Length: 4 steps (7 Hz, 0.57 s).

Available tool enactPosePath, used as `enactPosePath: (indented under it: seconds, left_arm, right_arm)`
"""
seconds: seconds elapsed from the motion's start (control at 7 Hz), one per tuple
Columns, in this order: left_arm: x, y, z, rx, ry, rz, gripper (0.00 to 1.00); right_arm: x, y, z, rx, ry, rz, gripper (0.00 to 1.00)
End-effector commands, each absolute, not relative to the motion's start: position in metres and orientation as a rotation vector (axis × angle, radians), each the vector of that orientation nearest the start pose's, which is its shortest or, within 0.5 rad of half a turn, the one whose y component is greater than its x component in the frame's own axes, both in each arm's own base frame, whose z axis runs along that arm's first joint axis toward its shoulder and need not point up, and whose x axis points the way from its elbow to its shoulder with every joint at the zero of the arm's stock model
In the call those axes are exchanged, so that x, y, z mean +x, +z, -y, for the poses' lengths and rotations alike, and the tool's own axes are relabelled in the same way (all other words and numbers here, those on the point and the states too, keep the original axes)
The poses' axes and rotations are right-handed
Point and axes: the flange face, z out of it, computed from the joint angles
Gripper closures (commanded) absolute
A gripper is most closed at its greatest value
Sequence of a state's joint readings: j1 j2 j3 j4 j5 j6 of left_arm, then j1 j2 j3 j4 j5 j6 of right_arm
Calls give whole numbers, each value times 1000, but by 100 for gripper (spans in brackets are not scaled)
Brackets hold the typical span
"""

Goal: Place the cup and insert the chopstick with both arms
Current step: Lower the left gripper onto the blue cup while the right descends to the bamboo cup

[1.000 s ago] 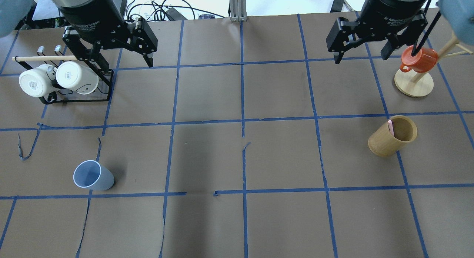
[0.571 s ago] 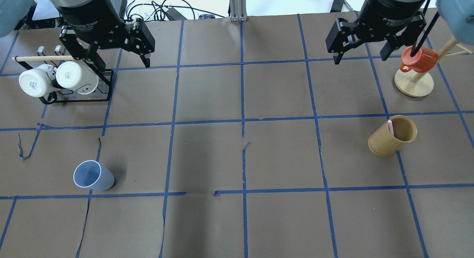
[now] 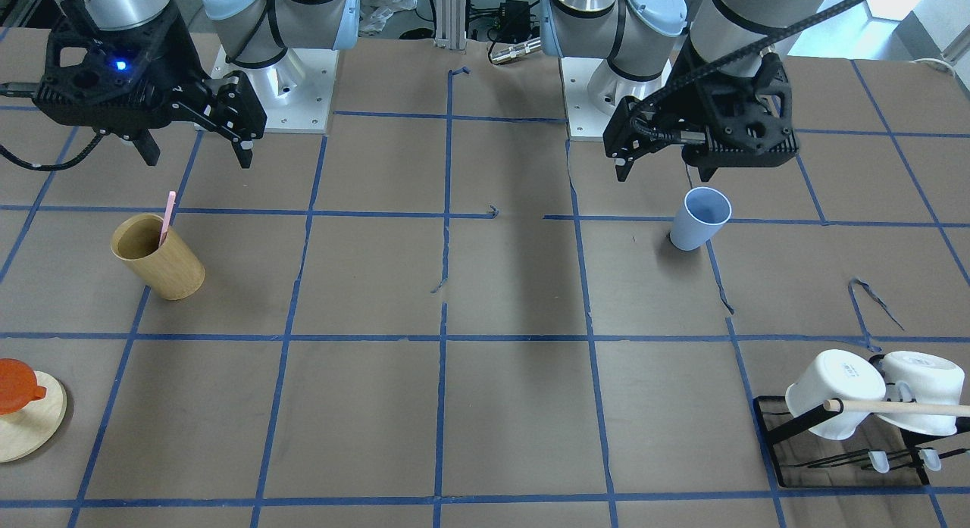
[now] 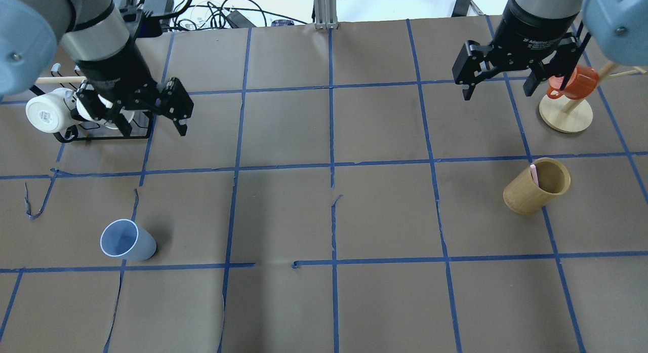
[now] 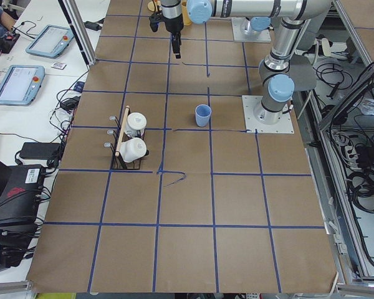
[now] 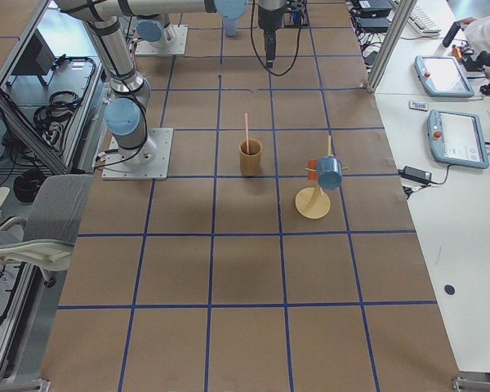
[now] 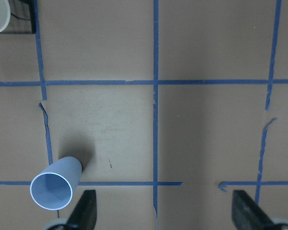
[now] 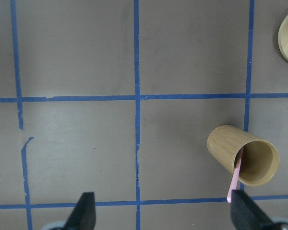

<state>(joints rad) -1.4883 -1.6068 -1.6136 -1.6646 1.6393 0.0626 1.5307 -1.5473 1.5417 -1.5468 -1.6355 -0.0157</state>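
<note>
Cup point(image 4: 126, 240): smooth, tapered light-blue plastic, upright on the brown-paper counter point(image 4: 385, 211), robot's left side. Chopstick point(image 4: 533, 173): thin pale-pink stick leaning inside a tan wooden cylinder point(image 4: 536, 187), right side. Left gripper point(image 4: 151, 124) and right gripper point(image 4: 497, 93): black fingers spread wide, both above the counter.

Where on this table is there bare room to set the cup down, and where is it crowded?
The wide middle band between the cup and the bamboo holder with the chopstick is bare, and so is the row of squares on the robot's side of both. Crowded only at the far corners: the mug rack and the mug tree.
</note>
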Motion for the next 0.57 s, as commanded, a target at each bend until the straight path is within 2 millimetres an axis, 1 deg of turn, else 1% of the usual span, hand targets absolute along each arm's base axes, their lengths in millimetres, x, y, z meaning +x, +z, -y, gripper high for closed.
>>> enactPosePath:
  seconds: [0.0,0.14,0.29,0.43]
  left_arm:
    - [-32,344,465,-24,339,-3044,4]
    - [-19,298,442,42,320,-3052,6]
    - [-15,267,418,97,330,-3058,7]
    - [0,255,409,144,334,-3036,7]
  right_arm:
    - [57,445,505,190,197,-3232,0]
    - [45,419,492,160,290,-3223,0]
    - [43,409,488,-39,321,-3225,0]
    - [40,407,487,-42,335,-3255,0]
